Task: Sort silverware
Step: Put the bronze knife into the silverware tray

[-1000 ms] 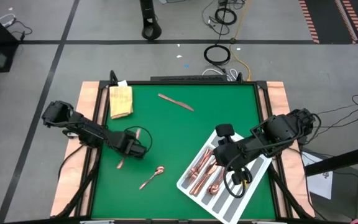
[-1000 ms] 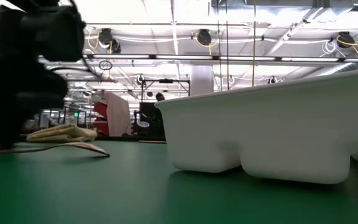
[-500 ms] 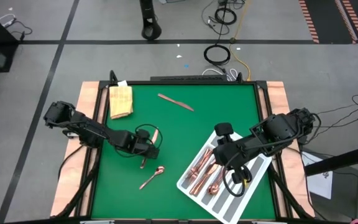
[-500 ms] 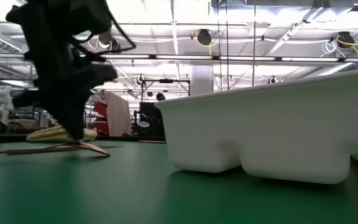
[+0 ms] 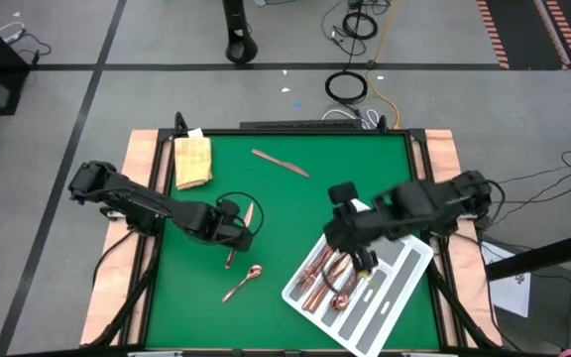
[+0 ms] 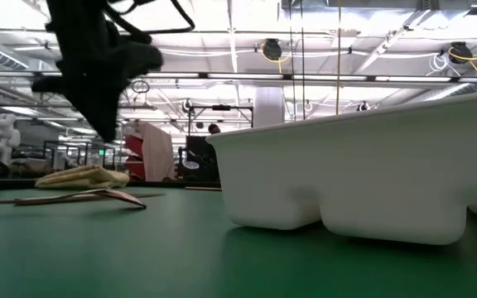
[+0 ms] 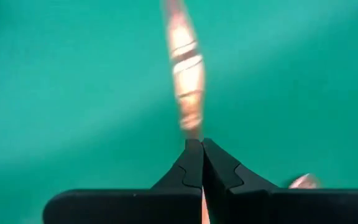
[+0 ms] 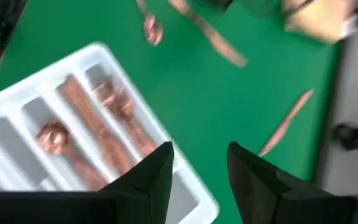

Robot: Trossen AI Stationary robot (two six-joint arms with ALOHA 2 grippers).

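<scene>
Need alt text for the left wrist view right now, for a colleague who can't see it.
The left gripper is shut and empty above a copper utensil, whose handle runs away from the fingers on the green table. The utensil is a knife.

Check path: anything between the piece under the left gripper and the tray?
Nothing on the table blocks it. Left gripper is empty above a copper piece; bare green mat to the tray. Right gripper hovers over the tray's far end.
</scene>
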